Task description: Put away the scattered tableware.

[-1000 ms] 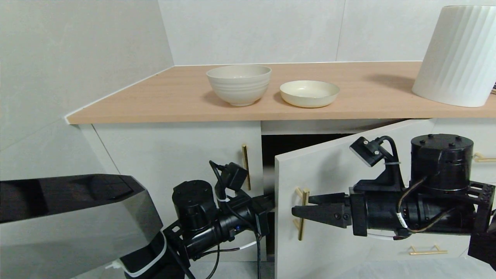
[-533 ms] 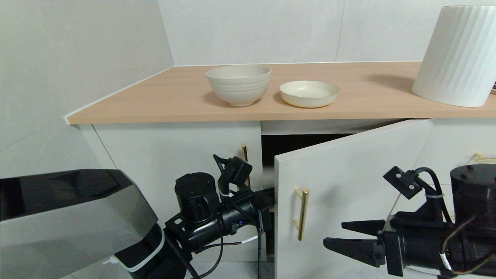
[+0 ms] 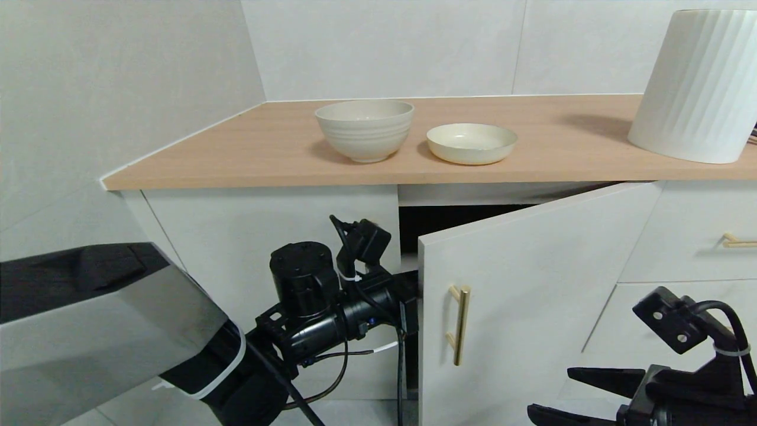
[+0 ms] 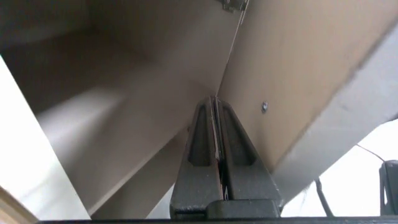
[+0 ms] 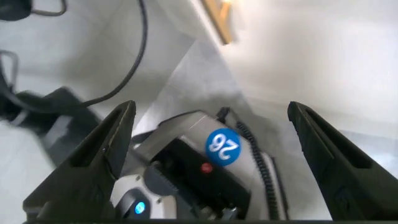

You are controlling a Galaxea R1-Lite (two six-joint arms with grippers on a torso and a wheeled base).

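nothing stowed yet: bowl and shallow dish sitting side by side on the desk. cabinet door standing ajar, left gripper poking in behind its edge, fingers together; right gripper hanging low, fingers apart.

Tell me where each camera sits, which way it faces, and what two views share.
Head view: on the head, facing forward and down at countertop, bowl, shallow dish and ajar cabinet door; left gripper and right gripper show below.
Left wrist view: on the left arm, facing into the cabinet interior past its shut fingers.
Right wrist view: on the right arm, facing down at the robot's base between its open fingers.
Shared: head and right wrist views both show a gold handle, probably the same one.
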